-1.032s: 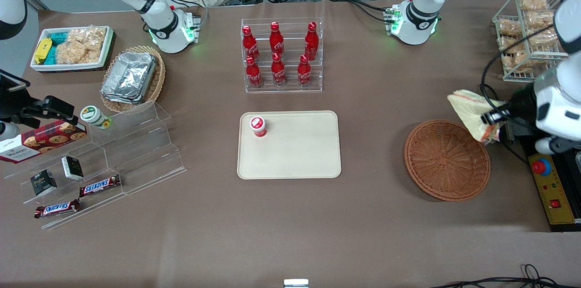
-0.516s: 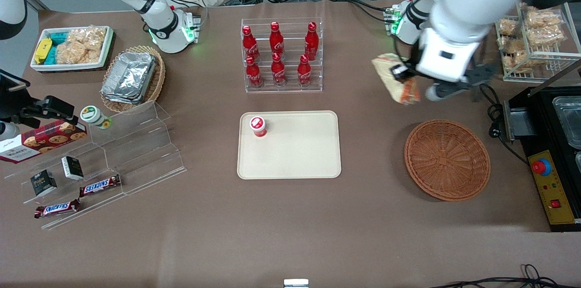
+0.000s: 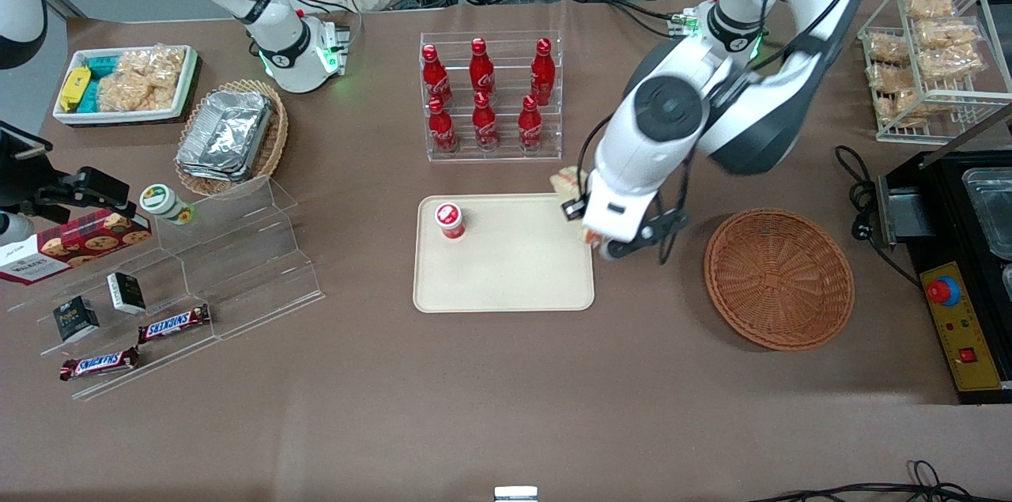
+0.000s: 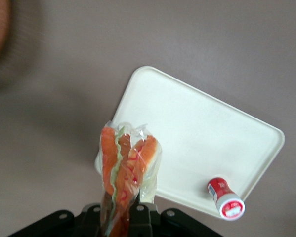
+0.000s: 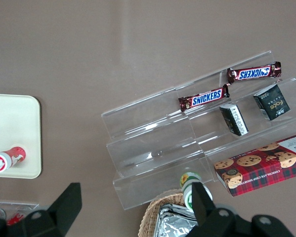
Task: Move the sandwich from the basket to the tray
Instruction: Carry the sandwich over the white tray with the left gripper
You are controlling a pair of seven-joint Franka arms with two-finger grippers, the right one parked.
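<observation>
The working arm is glossy white with dark grey joint bands and a round dark grey cap on its elbow housing. Black cables loop along it, from about 1 o'clock of the cap down to the wrist. Its base ring glows green. The gripper (image 3: 587,219) is black, with round screw bosses along its body.

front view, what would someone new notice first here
The big white working arm reaches over the table, its tool shut on the wrapped sandwich, held above the edge of the beige tray that is nearest the basket. A small red cup stands on the tray, and the round brown basket sits empty beside it, toward the working arm's end. Six red bottles stand in a clear rack farther from the camera.
</observation>
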